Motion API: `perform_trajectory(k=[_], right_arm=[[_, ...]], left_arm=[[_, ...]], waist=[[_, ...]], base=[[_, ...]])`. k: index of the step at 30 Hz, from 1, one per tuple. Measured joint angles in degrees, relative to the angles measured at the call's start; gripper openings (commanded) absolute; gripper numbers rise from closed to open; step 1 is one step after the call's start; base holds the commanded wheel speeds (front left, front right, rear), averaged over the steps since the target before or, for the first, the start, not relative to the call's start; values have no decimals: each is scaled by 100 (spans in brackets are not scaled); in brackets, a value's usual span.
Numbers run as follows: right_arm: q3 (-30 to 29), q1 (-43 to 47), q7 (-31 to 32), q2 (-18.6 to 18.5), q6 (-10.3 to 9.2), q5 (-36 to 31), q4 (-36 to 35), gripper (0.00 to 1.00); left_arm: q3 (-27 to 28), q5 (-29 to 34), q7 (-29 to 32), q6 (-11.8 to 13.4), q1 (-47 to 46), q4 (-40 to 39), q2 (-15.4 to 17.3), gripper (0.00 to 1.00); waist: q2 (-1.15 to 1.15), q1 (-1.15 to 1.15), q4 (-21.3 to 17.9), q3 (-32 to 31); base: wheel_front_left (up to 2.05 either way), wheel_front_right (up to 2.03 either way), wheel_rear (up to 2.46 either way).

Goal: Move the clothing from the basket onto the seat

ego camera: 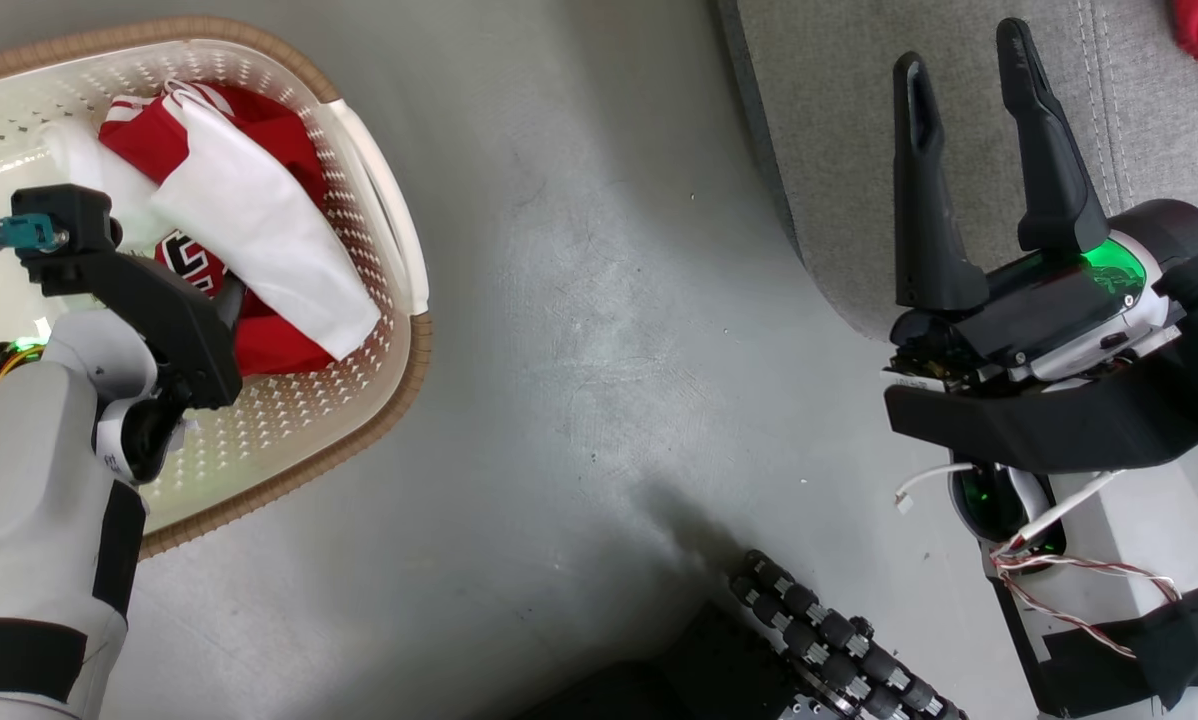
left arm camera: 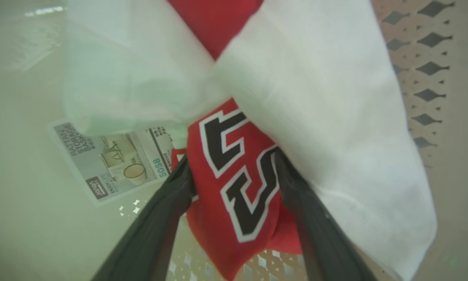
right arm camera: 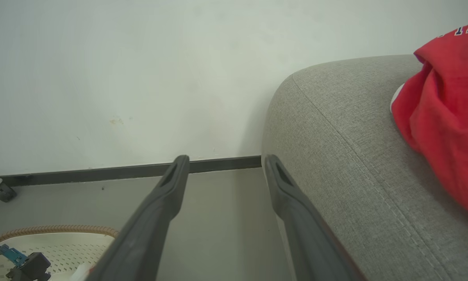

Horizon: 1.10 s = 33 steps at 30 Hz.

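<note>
Inside basket: straddles lettered fold of red jersey with left gripper, fingers spread, no pinch yet; finds seat well rightward, beside spread, empty right gripper.

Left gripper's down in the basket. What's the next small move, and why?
Probably close the left gripper: its open fingers straddle a lettered red fold of the clothing in the basket, nothing pinched yet.
</note>
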Motion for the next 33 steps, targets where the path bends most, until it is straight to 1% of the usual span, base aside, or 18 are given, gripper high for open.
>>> perform_trajectory(k=[5,6,7,8,15,17,23,33], right_arm=[[46,0,0,2,-2,26,0,100],[46,0,0,2,-2,26,0,100],[57,-1,0,2,-7,30,0,100],[69,-1,0,3,-8,30,-1,100],[96,-6,0,4,-59,66,4,100],[92,-16,0,4,-77,69,36,100],[48,-77,0,4,-77,69,64,100],[-162,-106,0,5,-76,41,225,100]], left_arm=[[-82,-85,67,-46,-62,90,-89,100],[-82,-85,67,-46,-62,90,-89,90],[-91,-91,80,-47,-62,104,-108,47],[-112,-91,99,-47,-62,114,-118,0],[-152,-91,80,-52,-70,224,-111,0],[-155,-102,9,-92,-70,263,-126,0],[-179,-152,-142,-93,-70,300,-186,0],[-346,-231,-522,-96,-55,294,-378,0]], waist=[[0,0,-24,30],[0,0,-24,30],[0,0,-25,32],[0,0,-25,32],[-1,0,-12,14],[-1,0,-3,-14],[-1,0,54,-149],[-1,0,239,-511]], base=[[0,0,0],[0,0,0],[0,0,0],[0,0,0],[0,0,0],[0,0,0],[0,0,0],[0,0,0]])
